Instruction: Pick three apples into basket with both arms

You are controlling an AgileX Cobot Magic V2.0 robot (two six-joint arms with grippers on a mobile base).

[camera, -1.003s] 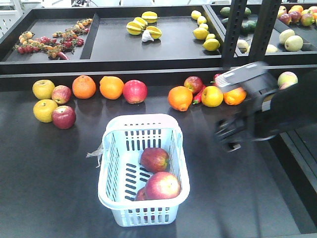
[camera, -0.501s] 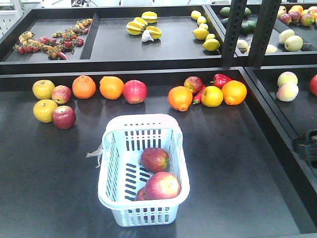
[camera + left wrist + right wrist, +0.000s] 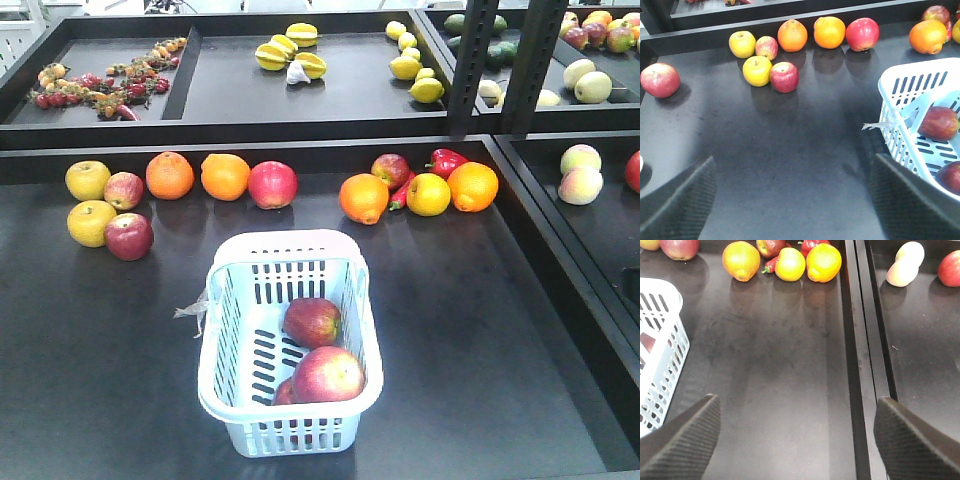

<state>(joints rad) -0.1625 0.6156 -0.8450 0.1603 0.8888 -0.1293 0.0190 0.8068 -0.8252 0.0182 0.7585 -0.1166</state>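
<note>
The left tool point(image 3: 790, 200) gapes wide over the matte dark counter point(image 3: 470, 330), its textured black pads empty. Centre: the slotted plastic basket point(image 3: 225, 300) holds three glossy red apples point(image 3: 327, 374). The right tool point(image 3: 795, 440) is likewise spread, holding nothing.

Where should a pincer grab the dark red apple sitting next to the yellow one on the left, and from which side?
Probably from above, pads on the front and back of the red apple. It sits upright on the table, stem dimple up, and the yellow apple touches its left flank, so closing left to right would likely bump that. Grip at its widest part.
</note>
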